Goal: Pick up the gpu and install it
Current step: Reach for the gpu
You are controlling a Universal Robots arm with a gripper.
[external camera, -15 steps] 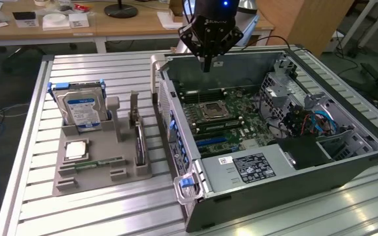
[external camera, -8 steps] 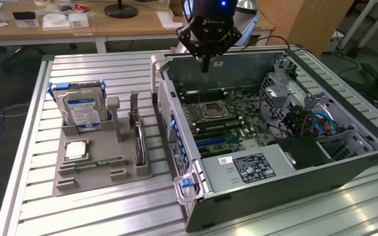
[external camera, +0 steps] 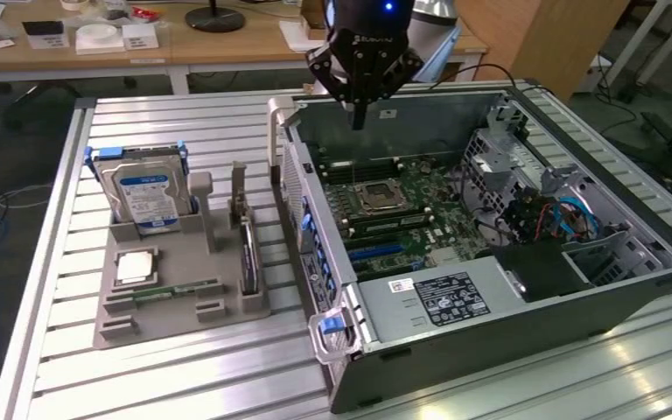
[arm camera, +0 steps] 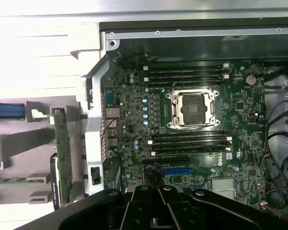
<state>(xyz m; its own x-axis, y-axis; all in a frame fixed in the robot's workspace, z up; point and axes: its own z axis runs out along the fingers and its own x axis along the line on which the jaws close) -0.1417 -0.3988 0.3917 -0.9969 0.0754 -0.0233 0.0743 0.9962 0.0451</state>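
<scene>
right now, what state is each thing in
gripper: shut, empty, above the computer case
gpu: standing on edge in the grey holder, not held
hard drive: upright in the holder
computer case: open, side panel off
processor socket: looks empty

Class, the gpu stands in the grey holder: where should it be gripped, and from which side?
Take the gpu by its upper long edge, from above: it stands on edge in the grey holder, both flat faces exposed near the top.
</scene>
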